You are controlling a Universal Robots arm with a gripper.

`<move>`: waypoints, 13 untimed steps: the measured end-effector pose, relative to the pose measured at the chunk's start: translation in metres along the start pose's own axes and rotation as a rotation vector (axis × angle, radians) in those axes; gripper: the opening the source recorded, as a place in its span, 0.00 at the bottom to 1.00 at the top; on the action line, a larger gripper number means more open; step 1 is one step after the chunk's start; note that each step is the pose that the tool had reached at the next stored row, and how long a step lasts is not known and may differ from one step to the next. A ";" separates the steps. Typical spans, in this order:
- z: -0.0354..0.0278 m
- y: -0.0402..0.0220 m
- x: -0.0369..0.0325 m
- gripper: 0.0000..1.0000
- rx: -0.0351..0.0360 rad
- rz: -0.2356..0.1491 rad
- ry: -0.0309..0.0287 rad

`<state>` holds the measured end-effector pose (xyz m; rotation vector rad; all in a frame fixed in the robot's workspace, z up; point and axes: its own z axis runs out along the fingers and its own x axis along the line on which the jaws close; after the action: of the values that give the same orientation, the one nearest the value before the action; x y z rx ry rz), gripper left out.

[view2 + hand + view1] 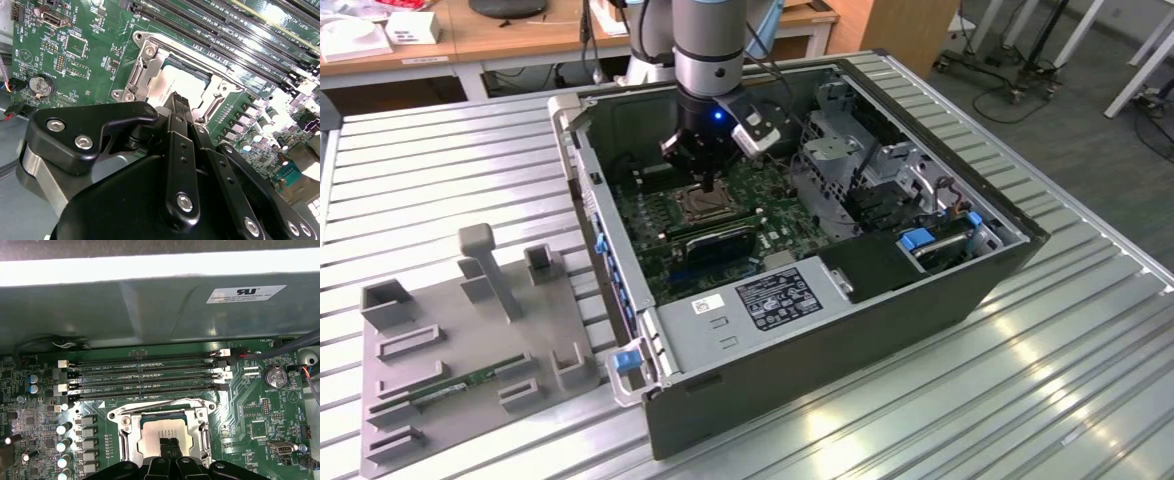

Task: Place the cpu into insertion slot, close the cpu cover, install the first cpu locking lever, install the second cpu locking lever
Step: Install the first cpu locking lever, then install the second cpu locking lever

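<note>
Gripper: my gripper [169, 444] hangs straight down inside the open computer case [854, 330], its fingers [181, 107] drawn narrow, pressed together with no gap between the tips; nothing is held between them; I judge the pinched tips serve as a single point for pressing rather than for grasping.

Cpu: the cpu [165, 432] lies flat in the insertion slot [172, 82], its pale metal face showing through the cut-out; in both wrist views my fingertips sit over the middle of that face, whether touching or just above I cannot tell.

Cpu cover: the cpu cover [160, 411] lies down over the slot, framing the chip on all sides; it looks closed, which is why only the centre of the chip stays bare.

Locking levers: I cannot tell whether the levers are latched.

Motherboard: the motherboard [654, 215] carries the slot toward its middle, with the memory slots [145, 377] running just beside one edge of the cover.

Table: the case rests on the slatted table [454, 160]; a grey parts fixture [467, 340] sits near the table's edge on the exterior view's left, well apart from my work, with a green memory stick [460, 385] resting in it.
</note>
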<state>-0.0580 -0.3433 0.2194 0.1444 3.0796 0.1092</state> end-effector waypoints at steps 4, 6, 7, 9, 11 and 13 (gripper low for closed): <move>-0.0012 0.0001 -0.0001 0.11 0.0061 0.000 -0.0006; -0.0015 0.0001 -0.0001 0.11 0.0128 -0.001 -0.0009; -0.0016 0.0001 -0.0001 0.11 0.0208 -0.001 -0.0008; -0.0015 0.0001 -0.0001 0.11 0.0310 -0.002 -0.0004; -0.0016 0.0000 -0.0001 0.11 0.0319 -0.002 -0.0004; -0.0016 0.0001 -0.0001 0.11 0.0688 -0.004 -0.0038</move>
<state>-0.0579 -0.3433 0.2210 0.1414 3.0811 0.0027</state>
